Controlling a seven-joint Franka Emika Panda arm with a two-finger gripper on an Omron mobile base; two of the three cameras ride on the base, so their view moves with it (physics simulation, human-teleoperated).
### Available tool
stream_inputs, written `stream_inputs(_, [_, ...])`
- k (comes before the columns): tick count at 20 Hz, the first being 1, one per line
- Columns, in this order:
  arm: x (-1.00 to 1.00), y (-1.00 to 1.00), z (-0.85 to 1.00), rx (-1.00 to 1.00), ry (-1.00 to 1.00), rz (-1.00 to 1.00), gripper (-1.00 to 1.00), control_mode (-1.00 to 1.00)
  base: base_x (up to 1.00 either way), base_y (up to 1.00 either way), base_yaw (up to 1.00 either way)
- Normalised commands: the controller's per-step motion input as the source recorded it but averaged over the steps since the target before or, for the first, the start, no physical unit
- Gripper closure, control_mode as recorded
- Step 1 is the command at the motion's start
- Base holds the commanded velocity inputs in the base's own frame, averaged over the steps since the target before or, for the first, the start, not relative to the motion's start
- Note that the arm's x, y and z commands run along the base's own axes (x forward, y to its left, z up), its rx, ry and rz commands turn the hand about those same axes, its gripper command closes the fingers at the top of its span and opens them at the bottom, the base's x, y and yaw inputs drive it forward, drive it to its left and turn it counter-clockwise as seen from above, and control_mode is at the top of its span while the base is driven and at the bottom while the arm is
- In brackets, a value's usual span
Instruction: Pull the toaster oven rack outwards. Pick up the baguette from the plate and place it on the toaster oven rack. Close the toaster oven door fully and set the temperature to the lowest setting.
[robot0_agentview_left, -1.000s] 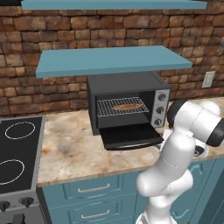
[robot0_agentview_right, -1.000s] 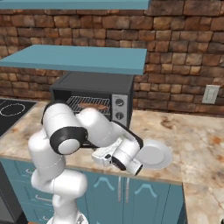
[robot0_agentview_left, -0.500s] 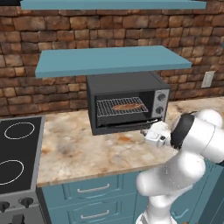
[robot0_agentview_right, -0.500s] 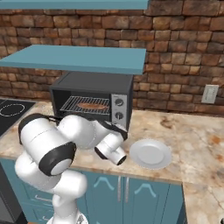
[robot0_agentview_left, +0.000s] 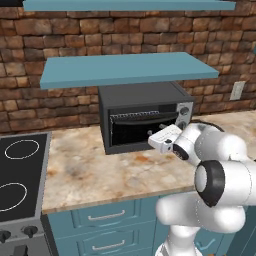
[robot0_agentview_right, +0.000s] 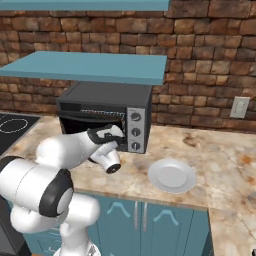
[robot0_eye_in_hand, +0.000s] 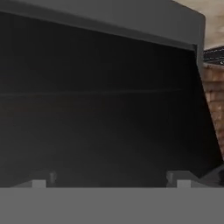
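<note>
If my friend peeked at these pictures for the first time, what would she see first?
Probably the big white robot arm reaching across the speckled counter, its gripper pushed up against the toaster oven door, which is nearly shut. Next, the black toaster oven tucked under a blue shelf against the brick wall. Then the bare white plate on the counter to its right.

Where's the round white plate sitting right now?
In the right base view, the round white plate lies flat on the marbled stone counter, right of the boxy black toaster oven and in front of it, near the counter's front edge.
</note>
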Motion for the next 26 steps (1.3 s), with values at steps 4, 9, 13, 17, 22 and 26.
stream_inputs(4, [0.66,0.26,0.44,0.01,0.03,-0.2,-1.0,-1.0,0.0,0.0,0.0])
stream_inputs(9, [0.42,-0.02,0.19,0.03,0.06,-0.09,-1.0,-1.0,0.0,0.0,0.0])
stream_inputs(13, [0.23,-0.17,0.0,0.02,0.02,0.0,-1.0,-1.0,0.0,0.0,0.0])
stream_inputs(17, [0.09,-0.16,0.0,0.03,0.0,0.0,-1.0,-1.0,0.0,0.0,0.0])
stream_inputs(22, [-0.19,-0.12,0.01,0.01,0.01,0.0,-1.0,-1.0,0.0,0.0,0.0])
stream_inputs(26, [-0.44,-0.29,0.08,0.0,0.0,-0.01,-1.0,-1.0,0.0,0.0,0.0])
